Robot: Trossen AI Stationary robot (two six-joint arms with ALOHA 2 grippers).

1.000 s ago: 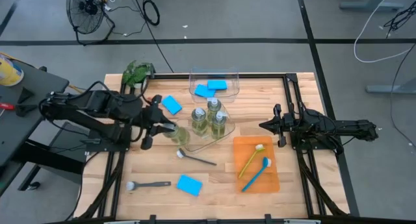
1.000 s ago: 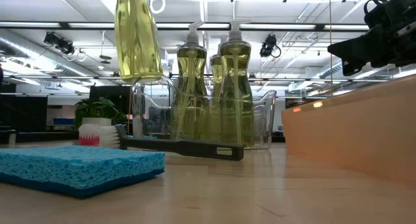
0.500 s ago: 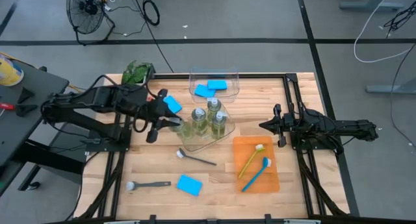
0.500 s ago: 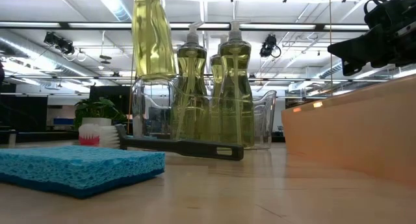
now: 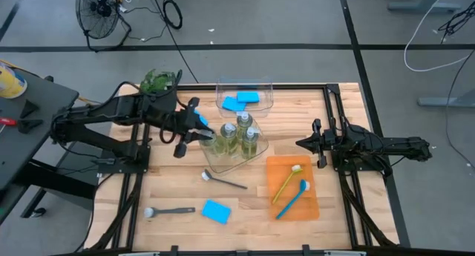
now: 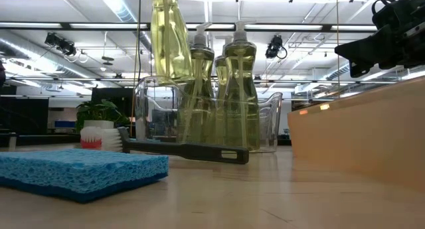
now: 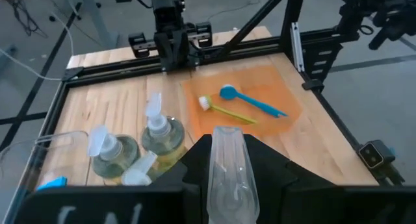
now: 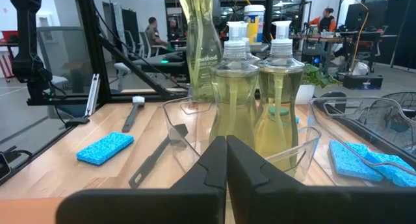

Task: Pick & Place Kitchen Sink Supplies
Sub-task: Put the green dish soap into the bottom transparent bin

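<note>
The held pump bottle point(image 6: 167, 33) of yellow-green liquid hung above the table, its base over the near-left rim of the clear bin point(image 5: 225, 164), clamped between the fingers of the left gripper point(image 5: 202, 134). Inside that bin stood three more pump bottles point(image 5: 239, 136), close together, leaving open room on the bin's left side under the carried one. A second clear bin point(image 5: 244, 95) at the table's far edge held two blue sponges point(image 5: 242, 100); another sponge point(image 5: 216, 211) lay near the front edge, with a dark grey dish brush point(image 5: 169, 211) beside it and another dark brush point(image 5: 225, 182) just in front of the bottle bin. The orange tray point(image 5: 292, 187) to the right carried a yellow-green brush point(image 5: 286, 182) and a blue brush point(image 5: 293, 197). The right gripper point(image 5: 301, 143) waited with fingers pressed together and empty, above the table's right part, just beyond the tray and well apart from the bottles. Bare wood lay open between brushes and tray.
</note>
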